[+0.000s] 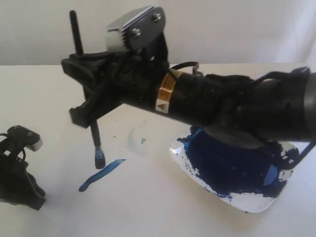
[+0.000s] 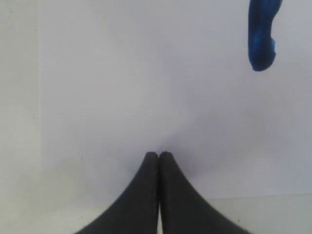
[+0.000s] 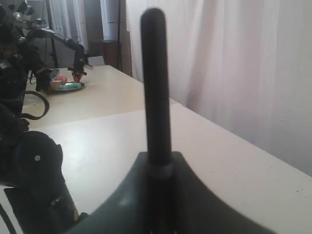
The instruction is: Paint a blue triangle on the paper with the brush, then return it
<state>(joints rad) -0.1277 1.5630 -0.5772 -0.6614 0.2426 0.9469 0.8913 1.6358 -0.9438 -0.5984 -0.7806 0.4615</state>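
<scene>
My right gripper (image 1: pixel 87 94) is shut on the brush (image 1: pixel 95 136) and holds it nearly upright. The black handle (image 3: pixel 155 83) sticks up past the jaws. The brush's blue-stained tip (image 1: pixel 99 159) points down at the paper (image 1: pixel 148 202), beside the upper part of one short mid-blue stroke (image 1: pixel 101 176). I cannot tell whether the tip touches the sheet. No triangle outline shows, only this single stroke, whose end also appears as a blue streak (image 2: pixel 262 41). My left gripper (image 1: pixel 22 165) (image 2: pixel 159 154) rests shut and empty over the paper (image 2: pixel 146 87), left of the stroke.
A white paint tray (image 1: pixel 256 205) holding a dark navy paint pool (image 1: pixel 232 168) lies at the right, partly under my right arm. A faint pale-blue smudge (image 1: pixel 136 140) marks the sheet between the brush and the tray. The paper's edge (image 2: pixel 39 122) runs close to my left gripper.
</scene>
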